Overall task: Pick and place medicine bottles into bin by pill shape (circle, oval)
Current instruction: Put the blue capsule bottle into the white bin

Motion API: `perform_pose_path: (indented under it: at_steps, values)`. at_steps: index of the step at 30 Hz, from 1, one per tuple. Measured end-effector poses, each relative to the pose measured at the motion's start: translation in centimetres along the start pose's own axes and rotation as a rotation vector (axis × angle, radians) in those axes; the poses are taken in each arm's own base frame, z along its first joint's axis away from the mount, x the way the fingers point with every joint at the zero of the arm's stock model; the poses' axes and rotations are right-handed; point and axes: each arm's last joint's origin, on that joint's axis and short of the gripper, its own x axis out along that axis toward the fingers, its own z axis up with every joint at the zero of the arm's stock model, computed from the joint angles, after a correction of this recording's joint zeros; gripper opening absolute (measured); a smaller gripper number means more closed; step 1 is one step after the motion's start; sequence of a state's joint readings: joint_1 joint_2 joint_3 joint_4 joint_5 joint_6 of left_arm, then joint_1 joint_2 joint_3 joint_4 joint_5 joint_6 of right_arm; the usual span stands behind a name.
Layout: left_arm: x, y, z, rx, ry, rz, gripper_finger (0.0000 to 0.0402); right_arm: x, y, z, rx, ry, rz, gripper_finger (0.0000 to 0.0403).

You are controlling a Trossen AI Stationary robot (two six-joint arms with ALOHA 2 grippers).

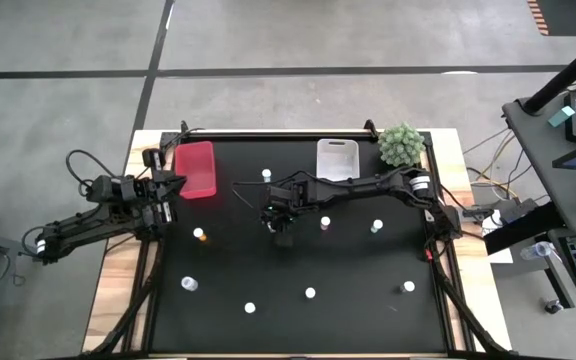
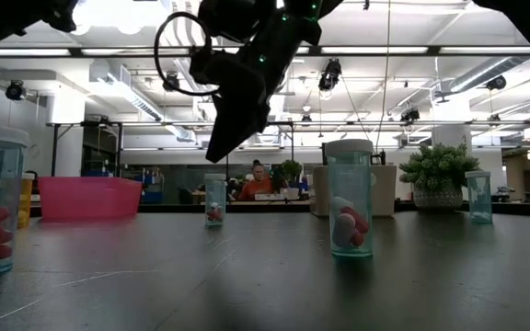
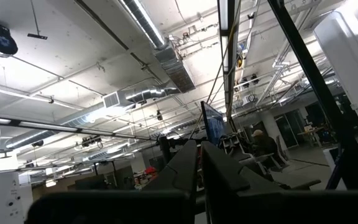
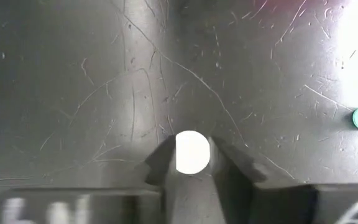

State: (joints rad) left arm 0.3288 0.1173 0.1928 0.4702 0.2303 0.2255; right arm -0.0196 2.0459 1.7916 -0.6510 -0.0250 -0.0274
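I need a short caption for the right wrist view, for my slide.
Right hand above the dark table, fingers on both sides of a white bottle cap.

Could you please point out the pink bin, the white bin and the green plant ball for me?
pink bin [image 1: 195, 168], high view, its floor.
white bin [image 1: 335, 159], high view, its floor.
green plant ball [image 1: 401, 145], high view, its top.

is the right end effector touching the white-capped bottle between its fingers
Cannot tell. In the right wrist view the bottle's white cap sits between the right end effector's fingers, edges meeting them, but no view plainly shows contact or a gap.
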Motion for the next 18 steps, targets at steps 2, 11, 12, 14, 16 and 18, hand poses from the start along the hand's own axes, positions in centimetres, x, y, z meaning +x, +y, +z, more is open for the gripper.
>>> perform_pose_path:
  at_steps: [2,11,12,14,16,18]
  values:
    - [0.0,0.0,0.0,0.000,0.000,0.000,0.0006,0.0,0.0,0.0,0.003,0.001,0.000,0.0128]
    - [0.0,0.0,0.0,0.000,0.000,0.000,0.0006,0.9,0.0,-0.9,0.038,0.017,0.000,0.0246]
    - [0.0,0.0,0.0,0.000,0.000,0.000,0.0006,1.1,0.0,-1.0,0.040,0.008,0.000,0.0252]
    - [0.0,0.0,0.0,0.000,0.000,0.000,0.0006,1.6,0.0,-1.2,0.040,0.005,0.001,0.0256]
    - [0.0,0.0,0.0,0.000,0.000,0.000,0.0006,2.2,0.0,-1.5,0.041,0.018,0.001,0.0256]
    - [0.0,0.0,0.0,0.000,0.000,0.000,0.0006,2.8,0.0,-1.6,0.040,0.019,0.001,0.0252]
